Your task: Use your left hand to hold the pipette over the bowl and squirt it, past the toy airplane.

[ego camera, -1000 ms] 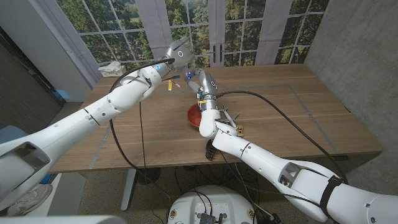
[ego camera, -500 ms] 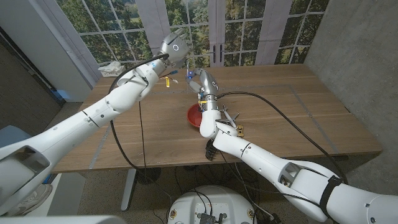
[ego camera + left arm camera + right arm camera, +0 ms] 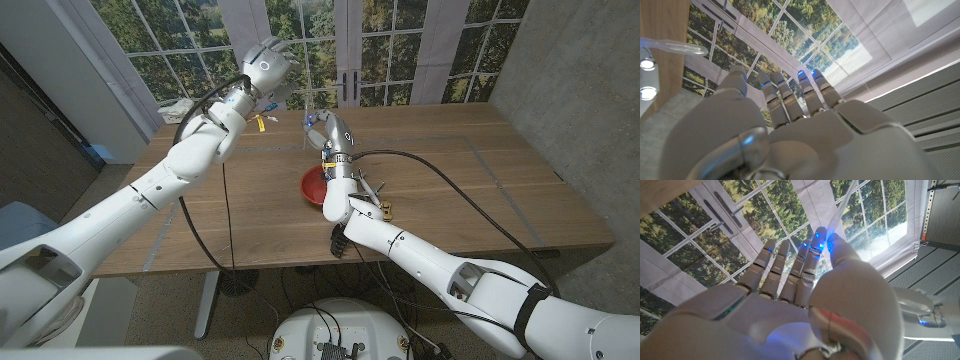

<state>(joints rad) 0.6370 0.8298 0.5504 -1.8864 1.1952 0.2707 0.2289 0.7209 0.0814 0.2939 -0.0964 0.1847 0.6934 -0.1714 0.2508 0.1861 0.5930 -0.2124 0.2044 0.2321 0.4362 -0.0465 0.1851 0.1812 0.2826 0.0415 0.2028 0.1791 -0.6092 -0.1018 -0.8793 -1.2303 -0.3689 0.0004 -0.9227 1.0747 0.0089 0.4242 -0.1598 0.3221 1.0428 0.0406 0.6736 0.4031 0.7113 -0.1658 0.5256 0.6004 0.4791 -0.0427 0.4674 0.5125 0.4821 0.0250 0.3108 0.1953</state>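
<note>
Red bowl (image 3: 312, 186) sat at mid-table, under the right arm. Right hand (image 3: 322, 127) raised beyond it. Left hand (image 3: 266, 66) had lifted toward the window, fingers spread, empty. Pipette (image 3: 677, 46) was pinched in the right hand's fingers; toy airplane (image 3: 262, 122) near.

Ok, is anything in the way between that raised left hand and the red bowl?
Yes. The right hand and its forearm stand over the bowl, on the side facing the left hand. The yellow toy plane lies below it.
</note>
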